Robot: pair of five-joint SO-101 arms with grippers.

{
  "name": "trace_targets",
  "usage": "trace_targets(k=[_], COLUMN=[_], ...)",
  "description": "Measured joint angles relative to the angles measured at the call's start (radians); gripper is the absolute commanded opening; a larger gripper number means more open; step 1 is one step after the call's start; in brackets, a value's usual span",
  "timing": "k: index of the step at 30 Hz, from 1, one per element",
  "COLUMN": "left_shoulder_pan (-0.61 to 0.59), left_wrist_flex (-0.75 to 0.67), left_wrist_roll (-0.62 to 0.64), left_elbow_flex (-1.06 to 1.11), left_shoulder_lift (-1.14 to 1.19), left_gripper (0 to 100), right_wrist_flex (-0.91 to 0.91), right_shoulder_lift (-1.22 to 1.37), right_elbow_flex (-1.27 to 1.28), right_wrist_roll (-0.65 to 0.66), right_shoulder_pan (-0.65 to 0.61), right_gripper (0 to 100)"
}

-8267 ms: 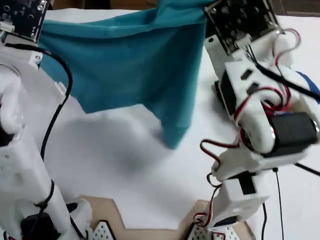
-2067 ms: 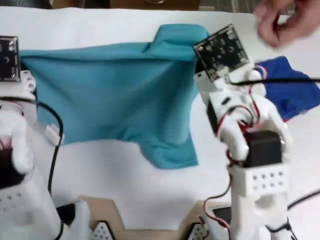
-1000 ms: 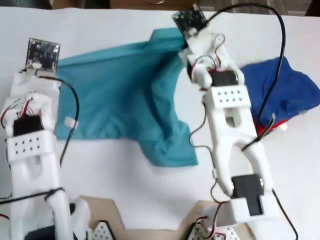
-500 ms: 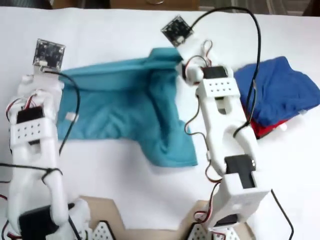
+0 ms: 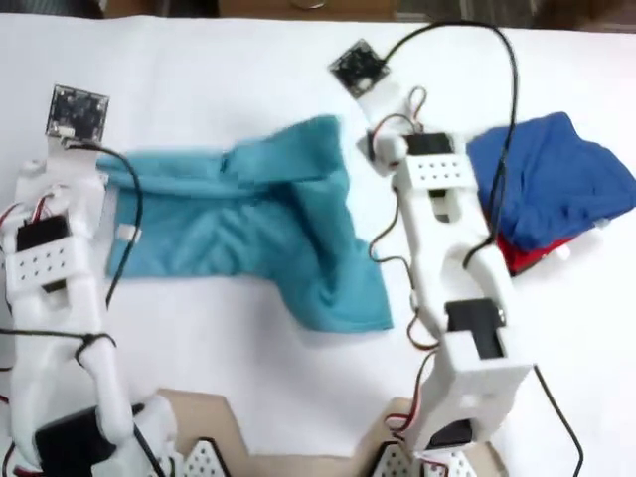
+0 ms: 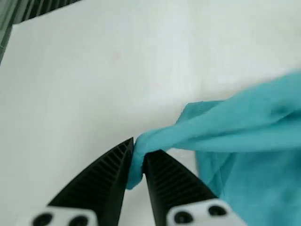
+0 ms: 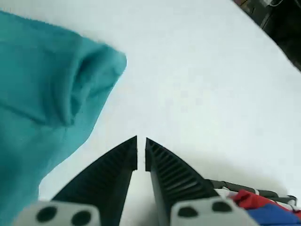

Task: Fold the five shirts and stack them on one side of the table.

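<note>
Left tool (image 6: 138, 157) pinches a corner of the half-folded teal cloth shirt (image 5: 248, 219); right tool (image 7: 141, 148) is narrow and empty. A roughly folded blue cloth shirt (image 5: 556, 184) lies stacked over red cloth (image 5: 527, 253) at the right, so most of the folding is likely done.

There were five shirts on one table (image 5: 199, 60): one teal shirt (image 5: 248, 229), one blue shirt (image 5: 556, 189), one red shirt (image 5: 527, 256), one white shirt, one black shirt. There were two arms: a left arm (image 5: 55, 268) and a right arm (image 5: 442, 229).

surface: white table (image 5: 229, 60) under me, evenly lit | near edge: tan board (image 5: 298, 465) by my base | far edge: brown strip (image 5: 258, 8) | beyond one corner: dark slats (image 6: 33, 8)
</note>
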Motion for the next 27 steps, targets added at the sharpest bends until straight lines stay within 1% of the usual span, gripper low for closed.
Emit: trace_targets(k=[6,10,12,14,16,18,21,24,27], left_shoulder_pan=[-0.002,-0.003,-0.002,-0.002,-0.002,-0.002,-0.002,-0.005,-0.005], left_wrist_flex=[0.011,0.011,0.011,0.011,0.011,0.011,0.011,0.011,0.011], left_wrist_roll=[0.0,0.0,0.0,0.0,0.0,0.0,0.0,0.0,0.0], left_elbow_flex=[0.0,0.0,0.0,0.0,0.0,0.0,0.0,0.0,0.0], left_shoulder_lift=[0.006,0.006,0.006,0.006,0.006,0.006,0.006,0.006,0.006], left_gripper=[2,2,2,2,2,2,2,2,2], right_wrist_flex=[-0.031,0.029,0.049,0.049,0.035,0.015,0.009,0.017,0.071], right_shoulder_lift=[0.075,0.074,0.072,0.069,0.069,0.083,0.175,0.305,0.457], right_elbow_flex=[0.0,-0.006,-0.006,-0.015,-0.048,-0.106,-0.245,-0.434,-0.644], right_wrist_roll=[0.0,0.0,0.0,-0.008,-0.048,-0.095,-0.138,-0.161,-0.164], right_shoulder_pan=[0.003,-0.061,-0.12,-0.17,-0.187,-0.186,-0.184,-0.18,-0.183], right_gripper=[2.3,2.9,7.4,14.9,21.8,24.6,23.1,22.0,22.0])
